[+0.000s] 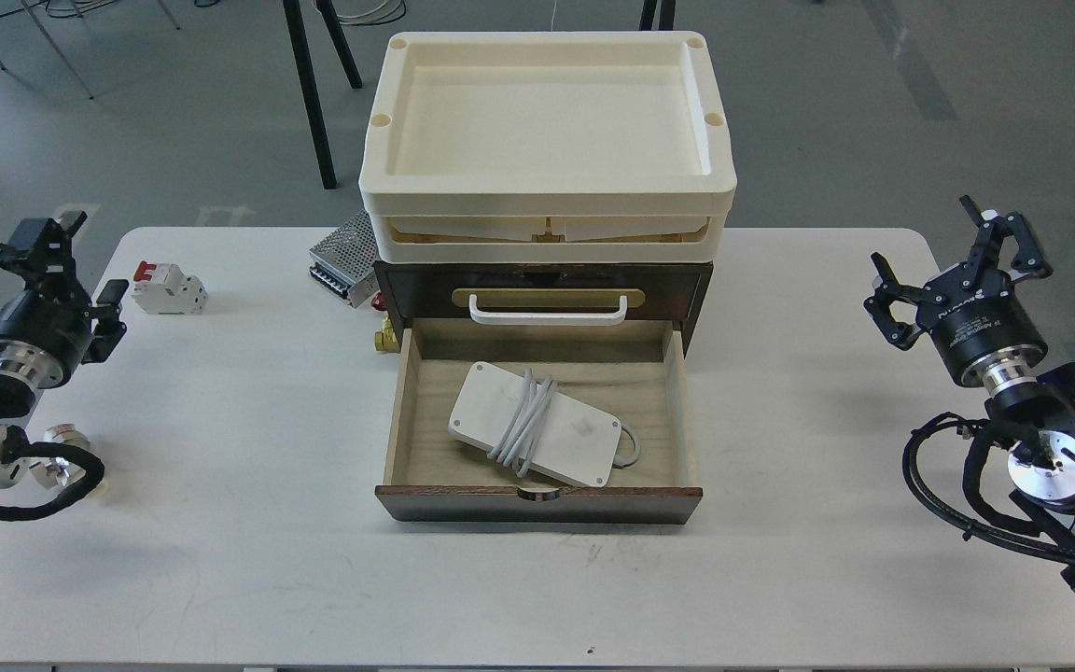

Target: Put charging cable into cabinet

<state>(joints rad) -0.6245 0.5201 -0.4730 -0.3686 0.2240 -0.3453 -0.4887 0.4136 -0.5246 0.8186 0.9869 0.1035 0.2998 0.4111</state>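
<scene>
Charging cable [535, 426] lying in open drawer [677, 392] | right end effector [953, 257] raised, fingers spread | left end effector [43, 245] unclear

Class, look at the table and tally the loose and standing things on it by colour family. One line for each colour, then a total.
White: 2, the charging cable in the open drawer and the circuit breaker, which has red parts.
Silver: 2, the mesh-cased power supply and the small round thing partly hidden under the left arm.
Dark brown: 1, the cabinet.
Cream: 1 stack of trays on top of the cabinet.
Brass: 1, the fitting with a red part at the cabinet's left side.
Total: 7
</scene>
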